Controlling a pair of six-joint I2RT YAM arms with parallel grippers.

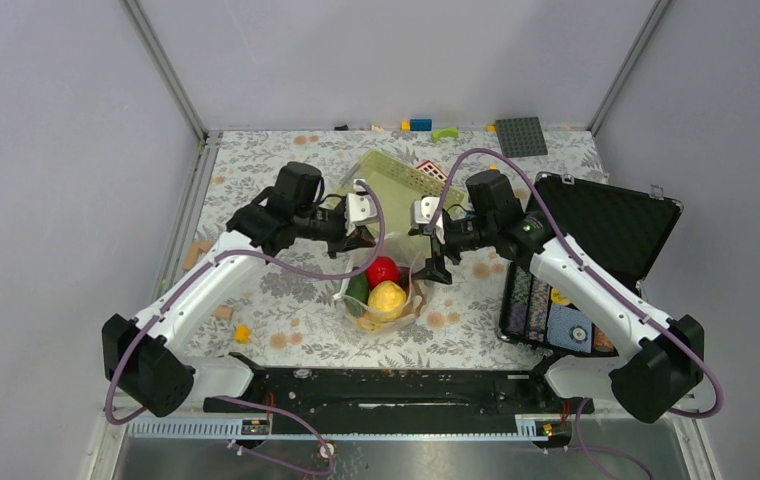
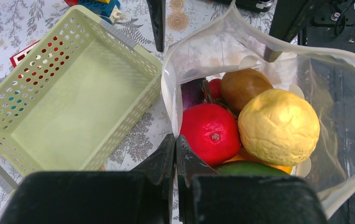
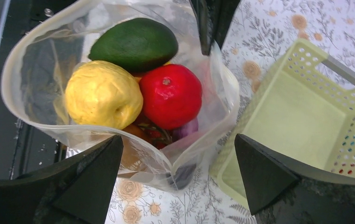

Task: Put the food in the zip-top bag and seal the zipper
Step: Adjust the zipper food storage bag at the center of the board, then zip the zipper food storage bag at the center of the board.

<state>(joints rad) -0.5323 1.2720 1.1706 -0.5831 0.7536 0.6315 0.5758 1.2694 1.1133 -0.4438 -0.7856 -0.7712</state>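
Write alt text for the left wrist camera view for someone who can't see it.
The left claw, shut, pinches the rim of the open zip-top bag, which holds a red fruit, a yellow fruit and other food. A pale green basket sits beside it.

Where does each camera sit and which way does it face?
Top external: high behind the bases, facing down over the floral table; both white arms show, meeting at the clear dotted zip-top bag.
Left wrist: on the left arm, looking down past shut left fingers pinching the bag's rim.
Right wrist: looking down between the open right fingers into the bag.
Shared: all show the glossy red round toy fruit bagged.
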